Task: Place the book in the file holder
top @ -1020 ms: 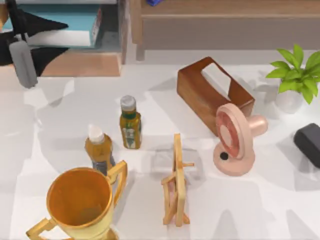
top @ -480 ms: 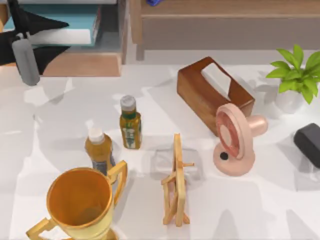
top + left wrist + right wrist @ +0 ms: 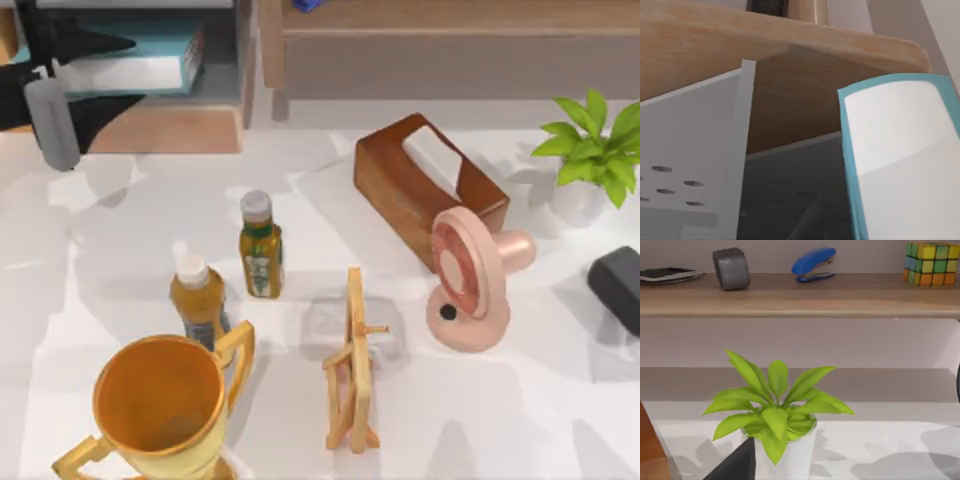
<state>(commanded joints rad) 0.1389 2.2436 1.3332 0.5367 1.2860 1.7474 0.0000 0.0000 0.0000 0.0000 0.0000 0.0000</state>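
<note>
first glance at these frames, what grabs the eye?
Probably the big gold trophy cup at the table's front left, then the pink fan right of centre beside the brown tissue box. At the far left corner the left arm reaches over the teal book, which lies in the grey file holder.

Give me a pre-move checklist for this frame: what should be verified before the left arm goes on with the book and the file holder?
1. Book inside file holder: ok, lying over its grey interior at the table's far left.
2. Left gripper at the book: ok.
3. Left gripper's grip state: cannot tell.
4. Book fully seated: cannot tell.
5. Nearby bottles clear of the holder: ok.
6. Right arm parked at the right edge: ok.
</note>
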